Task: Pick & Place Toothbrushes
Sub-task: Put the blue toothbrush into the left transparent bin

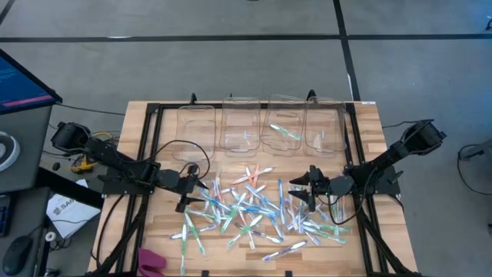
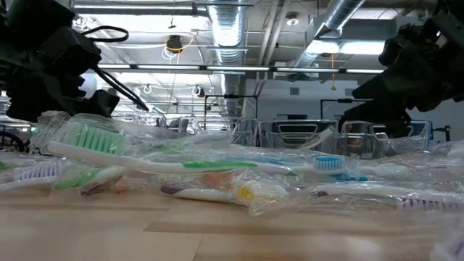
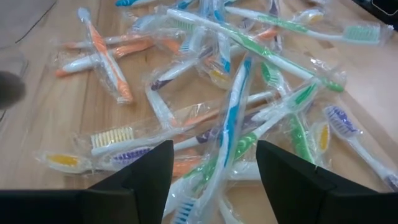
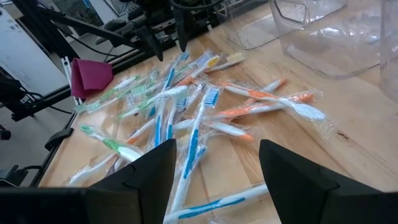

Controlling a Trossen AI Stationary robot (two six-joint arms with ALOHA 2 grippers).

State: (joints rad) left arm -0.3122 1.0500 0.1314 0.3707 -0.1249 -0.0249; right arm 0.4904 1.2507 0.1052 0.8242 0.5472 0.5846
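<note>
Holding still: left hand (image 1: 187,191), released and empty, over toothbrushes (image 1: 254,211); next lower onto blue-striped toothbrush (image 3: 230,124); right hand (image 1: 304,188) released.

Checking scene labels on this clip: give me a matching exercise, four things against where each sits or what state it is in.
Things:
1. left gripper
2. right gripper
3. clear bins
4. magenta cloth

Places or states:
A. in a row along the table's far edge
B. fingers open, at the right side of the toothbrushes
C. at the table's near left corner
D. fingers open, at the left side of the pile

Pairs: 1-D, 2-B, 3-A, 4-C
</note>
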